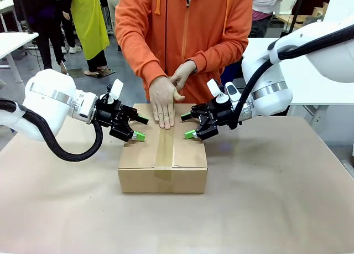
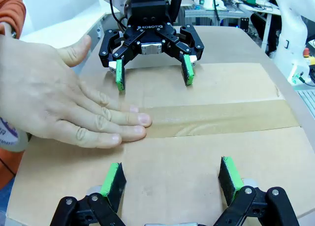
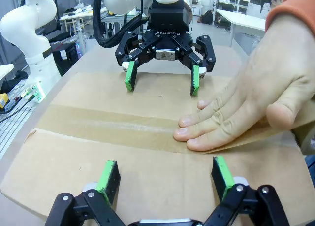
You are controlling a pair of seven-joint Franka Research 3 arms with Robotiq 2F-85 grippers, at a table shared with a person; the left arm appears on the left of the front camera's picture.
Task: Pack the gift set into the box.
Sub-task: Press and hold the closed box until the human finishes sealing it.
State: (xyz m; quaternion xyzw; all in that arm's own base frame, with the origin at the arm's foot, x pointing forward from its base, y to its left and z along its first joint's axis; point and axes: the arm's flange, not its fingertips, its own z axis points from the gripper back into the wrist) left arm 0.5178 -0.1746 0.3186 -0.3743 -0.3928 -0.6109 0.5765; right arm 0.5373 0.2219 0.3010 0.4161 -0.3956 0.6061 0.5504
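Box point(image 1: 162, 161) mid-desk point(image 1: 265, 210), flaps closed, tape strip along seam. Person's hand point(image 1: 163, 102) presses tape. Left claw point(image 1: 137, 128), right claw point(image 1: 188, 125) spread, pinning flaps. Risk: early claw lift, flaps spring, tape wrinkles; fingers pinched.

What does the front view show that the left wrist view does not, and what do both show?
Front view alone: the person's second hand, the box's front wall and both white arms.

Left wrist view alone: the left pincer seen from behind its own green pads, and the "ROBOTIQ" print on the right pincer.

Both: the closed box, its tape strip, one hand flat on it, both pincers open.
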